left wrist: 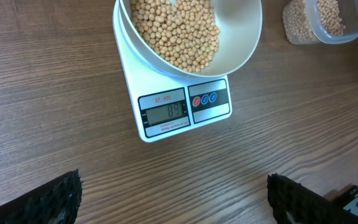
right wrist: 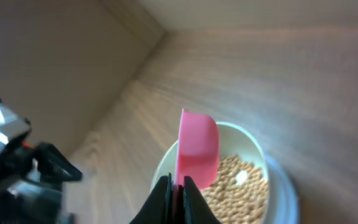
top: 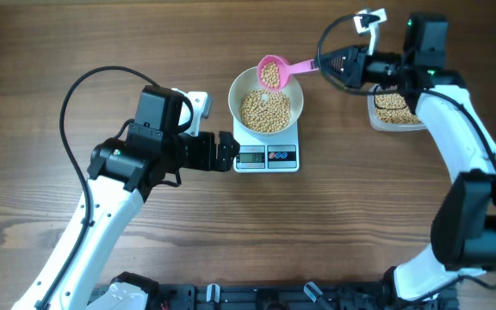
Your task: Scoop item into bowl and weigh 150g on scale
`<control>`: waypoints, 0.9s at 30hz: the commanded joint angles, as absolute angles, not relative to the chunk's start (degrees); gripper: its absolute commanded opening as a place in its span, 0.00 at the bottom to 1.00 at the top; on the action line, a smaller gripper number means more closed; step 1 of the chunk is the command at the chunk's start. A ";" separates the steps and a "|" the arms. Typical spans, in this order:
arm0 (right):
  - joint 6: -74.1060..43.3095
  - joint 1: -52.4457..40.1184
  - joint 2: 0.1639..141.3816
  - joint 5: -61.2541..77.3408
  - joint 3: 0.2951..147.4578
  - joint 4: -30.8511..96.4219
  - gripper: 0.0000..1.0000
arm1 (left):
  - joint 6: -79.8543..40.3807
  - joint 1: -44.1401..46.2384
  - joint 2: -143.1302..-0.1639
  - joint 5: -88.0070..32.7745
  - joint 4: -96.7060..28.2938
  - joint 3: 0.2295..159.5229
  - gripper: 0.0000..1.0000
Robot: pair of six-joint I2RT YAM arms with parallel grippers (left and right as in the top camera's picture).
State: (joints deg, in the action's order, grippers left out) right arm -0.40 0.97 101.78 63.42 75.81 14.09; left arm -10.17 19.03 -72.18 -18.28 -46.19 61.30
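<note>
A white bowl (top: 234, 103) of tan beans (top: 265, 114) stands on the small white scale (top: 266, 158). Above its far rim hovers a pink scoop (top: 272, 74) loaded with beans. My right gripper (top: 324, 62) is shut on the scoop's handle. In the right wrist view the scoop (right wrist: 197, 146) sticks out from the right gripper (right wrist: 178, 186) over the bowl (right wrist: 258, 149) and beans (right wrist: 235, 180). My left gripper (top: 227, 151) is open and empty just left of the scale. Its wrist view shows the scale (left wrist: 185, 106), bowl (left wrist: 238, 43) and beans (left wrist: 176, 31) ahead of the gripper (left wrist: 173, 202).
A clear plastic tub (top: 394, 110) holding more beans sits at the right, under my right arm; it also shows in the left wrist view's top corner (left wrist: 328, 22). Bare wooden table lies in front of the scale. The left arm (right wrist: 17, 168) appears blurred in the right wrist view.
</note>
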 commanded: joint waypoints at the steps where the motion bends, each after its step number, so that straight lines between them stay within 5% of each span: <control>1: 15.59 -0.36 97.47 59.51 76.49 14.22 0.04 | -9.28 19.27 -72.34 -18.98 -46.04 60.90 1.00; 15: 40.03 -7.01 91.05 46.41 76.49 20.45 0.04 | -9.28 19.27 -72.34 -18.98 -46.04 60.90 1.00; 27: 46.89 -12.12 90.89 40.88 76.49 23.18 0.04 | -9.28 19.27 -72.34 -18.98 -46.04 60.90 1.00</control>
State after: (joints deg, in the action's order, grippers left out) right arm 43.88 -10.90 92.40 41.98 75.88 23.53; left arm -10.17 19.03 -72.18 -18.28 -46.19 61.30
